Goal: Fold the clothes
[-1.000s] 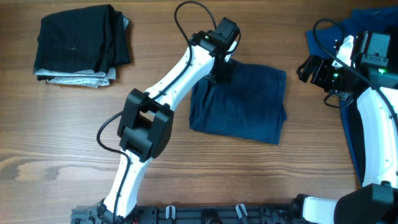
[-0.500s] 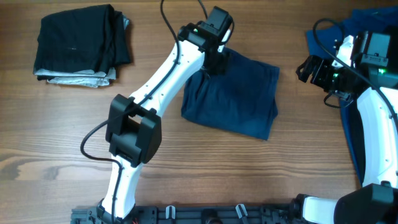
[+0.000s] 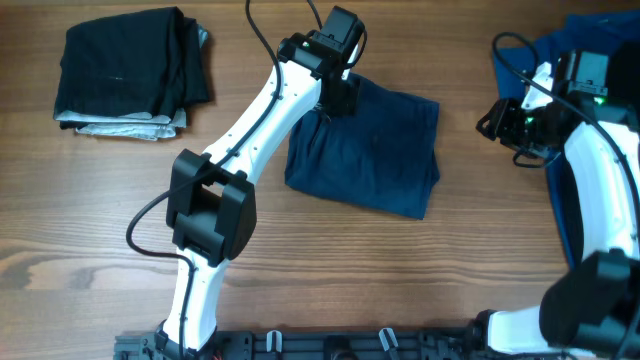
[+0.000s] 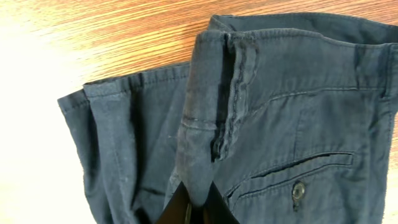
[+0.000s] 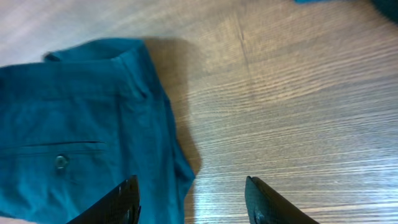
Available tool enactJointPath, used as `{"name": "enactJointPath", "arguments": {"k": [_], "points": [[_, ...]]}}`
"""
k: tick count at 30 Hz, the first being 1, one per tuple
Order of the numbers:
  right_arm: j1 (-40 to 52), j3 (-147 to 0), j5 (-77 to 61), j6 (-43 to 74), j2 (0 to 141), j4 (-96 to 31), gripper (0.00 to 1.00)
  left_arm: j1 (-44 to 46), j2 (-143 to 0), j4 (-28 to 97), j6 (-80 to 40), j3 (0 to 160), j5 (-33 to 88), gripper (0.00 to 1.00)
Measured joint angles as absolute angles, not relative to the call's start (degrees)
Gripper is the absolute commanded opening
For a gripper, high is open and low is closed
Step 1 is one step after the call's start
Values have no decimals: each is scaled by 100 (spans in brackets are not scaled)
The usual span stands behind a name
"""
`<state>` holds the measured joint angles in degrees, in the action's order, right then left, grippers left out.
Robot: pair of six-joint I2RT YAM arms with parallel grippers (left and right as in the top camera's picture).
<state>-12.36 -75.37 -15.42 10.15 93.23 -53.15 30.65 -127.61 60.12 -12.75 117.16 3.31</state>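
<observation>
The dark navy shorts [image 3: 372,152] lie folded at the table's middle. My left gripper [image 3: 336,98] sits at their far left corner. The left wrist view shows the shorts [image 4: 280,112] with a buttoned back pocket and the left gripper [image 4: 194,208] shut on a raised fold of the fabric. My right gripper [image 3: 497,118] hangs to the right of the shorts, apart from them. In the right wrist view its fingers [image 5: 127,200] stand open above the wood, over the right edge of the shorts [image 5: 74,137], holding nothing.
A folded stack of black clothes [image 3: 130,65] on a light grey piece [image 3: 125,125] lies at the far left. Brighter blue fabric [image 3: 512,65] is heaped at the right edge under the right arm. The arm mounts line the front edge.
My left gripper has dragged the shorts leftward and a little toward the far edge, still pinching the fabric. The right arm has turned slightly toward the shorts.
</observation>
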Motion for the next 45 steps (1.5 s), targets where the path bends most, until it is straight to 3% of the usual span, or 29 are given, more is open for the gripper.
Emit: {"name": "enactJointPath", "arguments": {"k": [4, 5, 7, 8, 17, 25, 26, 29, 32, 34, 45], "points": [[-1238, -7537, -1675, 814, 9732, -5297, 50, 3081, -12895, 5841, -1278, 11723, 582, 4], [-1238, -7537, -1833, 685, 9758, -5245, 40, 3092, -12986, 5782, -1278, 11725, 615, 4], [-1236, -7537, -2394, 322, 9765, -5043, 8, 3138, -13281, 5629, -1278, 11725, 681, 4], [-1219, -7537, -2574, 231, 9765, -4958, 4, 3159, -13386, 5590, -1278, 11725, 698, 4], [-333, -7537, -2954, 16, 10278, -3684, 4, 3258, -13568, 5347, -1275, 11725, 725, 4], [-145, -7537, -2226, 644, 11611, -3074, 4, 3256, -13568, 5461, -1273, 11725, 670, 5], [-143, -7537, -2182, 663, 11743, -3057, 4, 3249, -13568, 5461, -1273, 11725, 668, 8], [-143, -7540, -2187, 711, 11824, -2998, 4, 3227, -13568, 5461, -1258, 11725, 648, 28], [-148, -7570, -2239, 757, 11874, -2991, 4, 3212, -13568, 5319, -1234, 11725, 626, 72], [-156, -7592, -2270, 792, 11898, -2976, 4, 3208, -13568, 5137, -1153, 11725, 620, 83], [-161, -7592, -2290, 838, 11904, -2967, 4, 3024, -13941, 4296, -1011, 11727, 585, 78]]}}
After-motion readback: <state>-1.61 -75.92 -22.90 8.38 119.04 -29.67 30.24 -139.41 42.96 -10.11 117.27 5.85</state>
